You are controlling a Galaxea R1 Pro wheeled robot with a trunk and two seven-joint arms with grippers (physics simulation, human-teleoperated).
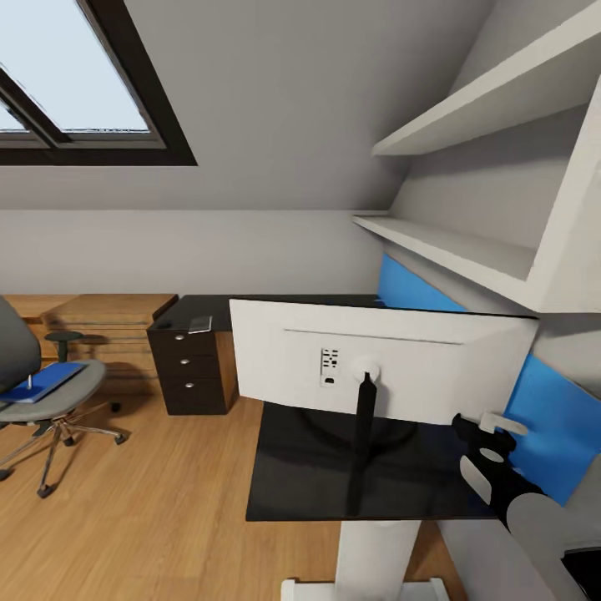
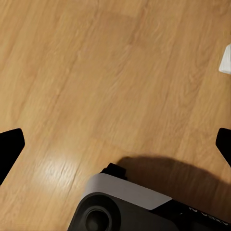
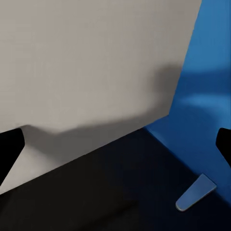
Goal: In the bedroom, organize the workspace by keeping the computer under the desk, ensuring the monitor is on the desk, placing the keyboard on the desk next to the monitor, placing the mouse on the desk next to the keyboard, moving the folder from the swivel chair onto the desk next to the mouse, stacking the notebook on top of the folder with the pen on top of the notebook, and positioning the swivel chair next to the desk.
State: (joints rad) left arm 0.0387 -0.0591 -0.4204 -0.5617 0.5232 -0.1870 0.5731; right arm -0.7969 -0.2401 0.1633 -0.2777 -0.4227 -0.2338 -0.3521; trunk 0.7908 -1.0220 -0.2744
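The white monitor [image 1: 384, 359] stands on the black desk [image 1: 300, 484] with its back toward me, on a thin black stand. My right gripper [image 1: 480, 434] is open beside the monitor's lower right corner, over the desk top. In the right wrist view its gripper [image 3: 115, 149] faces the monitor's back [image 3: 86, 62] and the desk [image 3: 110, 192]. A small pale blue-grey strip [image 3: 195, 192] lies by the blue wall. The grey swivel chair [image 1: 75, 392] stands at the left with a blue folder [image 1: 46, 381] on its seat. My left gripper [image 2: 115, 144] hangs open over the wooden floor [image 2: 96, 72].
A black drawer unit [image 1: 190, 367] carries the desk's far end, with a flat grey thing [image 1: 200, 324] and a small dark thing [image 1: 164, 324] on top. White shelves [image 1: 467, 242] overhang the desk at the right. A low wooden chest of drawers stands along the back wall.
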